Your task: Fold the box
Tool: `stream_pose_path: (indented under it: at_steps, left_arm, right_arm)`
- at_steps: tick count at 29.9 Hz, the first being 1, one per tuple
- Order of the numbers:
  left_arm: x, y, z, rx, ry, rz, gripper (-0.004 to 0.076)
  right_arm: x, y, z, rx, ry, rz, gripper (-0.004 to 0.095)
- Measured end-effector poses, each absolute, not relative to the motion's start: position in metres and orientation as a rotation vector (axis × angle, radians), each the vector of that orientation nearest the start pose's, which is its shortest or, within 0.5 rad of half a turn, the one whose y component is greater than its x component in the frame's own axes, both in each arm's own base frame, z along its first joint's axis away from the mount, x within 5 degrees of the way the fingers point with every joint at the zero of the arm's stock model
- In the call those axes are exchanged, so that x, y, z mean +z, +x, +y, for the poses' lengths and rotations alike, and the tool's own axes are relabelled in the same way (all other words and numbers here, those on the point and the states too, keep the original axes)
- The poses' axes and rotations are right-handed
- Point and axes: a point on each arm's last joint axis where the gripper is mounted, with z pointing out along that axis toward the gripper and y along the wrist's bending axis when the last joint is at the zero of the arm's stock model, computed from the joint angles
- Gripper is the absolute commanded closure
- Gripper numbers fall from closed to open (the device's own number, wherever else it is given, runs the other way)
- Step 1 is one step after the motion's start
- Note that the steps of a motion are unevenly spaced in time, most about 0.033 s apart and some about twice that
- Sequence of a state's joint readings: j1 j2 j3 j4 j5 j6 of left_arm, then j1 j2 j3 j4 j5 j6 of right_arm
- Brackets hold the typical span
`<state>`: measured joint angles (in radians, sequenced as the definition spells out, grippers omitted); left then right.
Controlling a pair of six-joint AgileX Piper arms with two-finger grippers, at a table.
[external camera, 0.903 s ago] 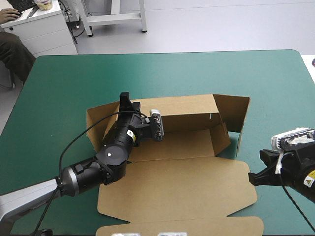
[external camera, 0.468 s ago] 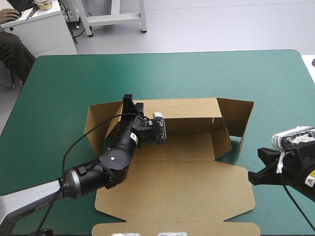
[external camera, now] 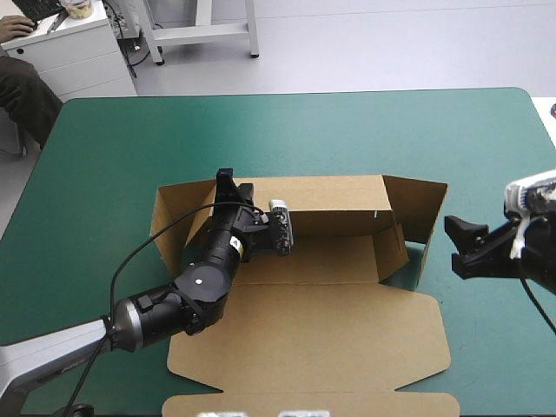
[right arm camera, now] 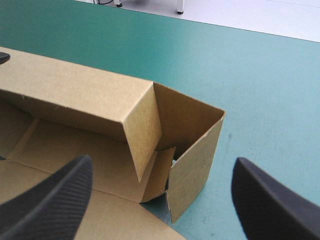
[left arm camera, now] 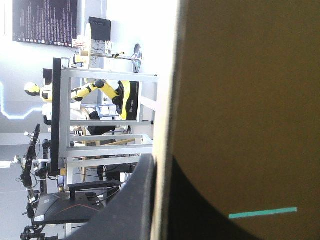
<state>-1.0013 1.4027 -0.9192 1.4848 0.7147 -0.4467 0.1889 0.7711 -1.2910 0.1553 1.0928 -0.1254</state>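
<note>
Box (external camera: 330,321), walls raised — left pincer (external camera: 228,184) pinching its rim

This looks like a robotics lab or test room. The table (external camera: 104,139) has a plain teal-green cover with rounded corners and carries nothing domestic, only a brown box (external camera: 330,321) of cut board. Two black machine arms work at it: the left arm (external camera: 195,287) reaches in from 8 o'clock and the right arm (external camera: 521,256) from 3 o'clock. Beyond the table's far edge is a smooth, pale grey floor (external camera: 373,43), bare like that of a workroom. At 12 o'clock on it stand the white metal legs of a frame (external camera: 228,30). At 10 o'clock is a white cabinet (external camera: 78,61) with dark cables (external camera: 132,50) at its side.
</note>
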Motion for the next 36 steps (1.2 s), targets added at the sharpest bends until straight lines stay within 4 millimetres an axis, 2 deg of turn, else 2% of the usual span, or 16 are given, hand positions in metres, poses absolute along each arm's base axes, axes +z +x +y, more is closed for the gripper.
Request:
stream_pose_path:
  at_steps: [4,9,17,23,29,32,36]
  left_arm:
    - [0.3,0.208,-0.214,0.726,1.404,1.413,0.0734]
    - [0.3,0.208,-0.214,0.718,1.395,1.419,0.0734]
    - [0.3,0.208,-0.214,0.713,1.388,1.423,0.0734]
    - [0.3,0.208,-0.214,0.714,1.387,1.423,0.0734]
    - [0.3,0.208,-0.214,0.715,1.386,1.424,0.0734]
    - [0.3,0.208,-0.214,0.714,1.386,1.427,0.0734]
    - [0.299,0.207,-0.213,0.709,1.383,1.437,0.0734]
  right_arm:
    - [0.479,0.126,0.033,0.178,-0.323,2.039,0.007]
    - [0.479,0.184,0.037,0.099,-0.276,2.109,0.0071]
    - [0.459,0.284,0.057,0.128,-0.247,2.238,0.0071]
    - [0.429,0.339,0.069,0.163,-0.211,2.331,0.0074]
    - [0.39,0.369,0.075,0.168,-0.199,2.471,0.0074]
    - [0.378,0.373,0.072,0.17,-0.169,2.55,0.0076]
    - [0.373,0.371,0.063,0.167,-0.138,2.622,0.0076]
